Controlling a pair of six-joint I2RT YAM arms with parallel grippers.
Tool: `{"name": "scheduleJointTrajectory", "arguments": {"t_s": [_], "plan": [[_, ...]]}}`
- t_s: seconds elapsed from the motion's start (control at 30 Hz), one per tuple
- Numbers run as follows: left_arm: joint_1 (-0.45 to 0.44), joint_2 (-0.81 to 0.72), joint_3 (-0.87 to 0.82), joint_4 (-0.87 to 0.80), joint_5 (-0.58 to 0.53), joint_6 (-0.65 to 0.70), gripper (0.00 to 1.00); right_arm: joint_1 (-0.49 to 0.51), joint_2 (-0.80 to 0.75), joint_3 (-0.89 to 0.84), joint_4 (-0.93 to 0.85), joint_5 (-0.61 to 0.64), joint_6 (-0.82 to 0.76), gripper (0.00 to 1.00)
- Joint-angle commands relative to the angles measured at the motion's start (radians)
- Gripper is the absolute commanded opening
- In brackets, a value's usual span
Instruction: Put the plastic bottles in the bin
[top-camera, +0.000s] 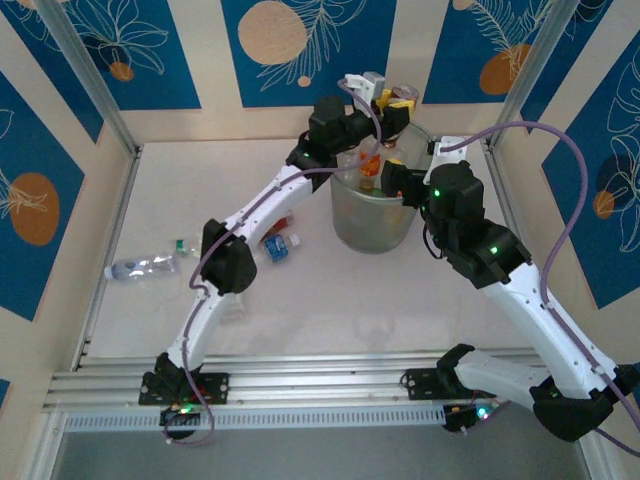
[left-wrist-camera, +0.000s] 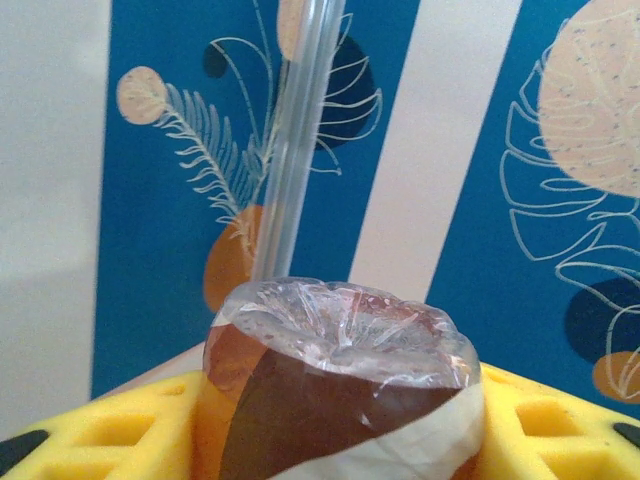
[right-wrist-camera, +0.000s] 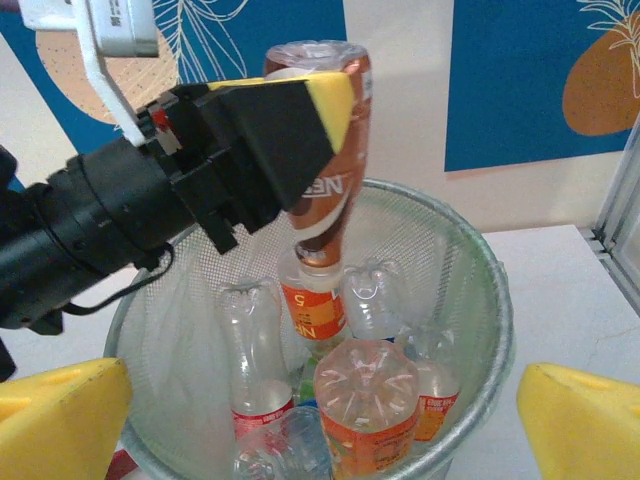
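Right up close in the left wrist view, saw the crinkled bottom of an amber bottle (left-wrist-camera: 340, 390), squeezed tight between the yellow pads (left-wrist-camera: 90, 430) of the left gripper (left-wrist-camera: 340, 450). Saw the same bottle from the right wrist too, held upside down, bottom up and neck down, straight over the bin (right-wrist-camera: 485, 300). Looked brown and orange, with a pale band and white letters on its side. Found the neck end down near the rim of the bin. Found the right gripper (right-wrist-camera: 320, 455) spread wide, with one yellow pad low on the left and the other low on the right, pinching nothing, hanging just beside the bin and looking down into it. Saw several plastic bottles (right-wrist-camera: 365, 400) inside the bin already, some clear with red labels and some with orange labels, standing and leaning close together. From above, saw both grippers close together over the bin at the far side of the table (top-camera: 300, 320). Spotted more out on the table: a clear bottle (top-camera: 143, 266) lying on its side well off to the left, and two small bottles (top-camera: 281, 243) lying just beside the left arm's elbow (top-camera: 228, 262), one with blue on it and one with red. Could not tell from above how full the bin was
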Motion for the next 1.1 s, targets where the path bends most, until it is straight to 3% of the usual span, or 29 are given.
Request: {"name": "scheduleJointTrajectory", "arguments": {"t_s": [0.0,0.33,0.63,1.07], "plan": [[-0.014,0.050,0.045,0.103,0.015,-0.084,0.53,0.009,-0.021,-0.004,0.005,0.031,0.021,0.99],[-0.023,0.134,0.105,0.103,-0.048,-0.075,0.54,0.010,-0.064,-0.025,0.000,0.045,0.014,0.99],[-0.022,0.148,0.106,0.071,-0.088,-0.046,0.75,0.010,-0.076,-0.033,0.000,0.047,0.010,0.99],[-0.022,0.090,0.105,0.039,-0.079,-0.003,0.77,0.010,-0.078,-0.030,-0.003,0.039,0.014,0.99]]}}
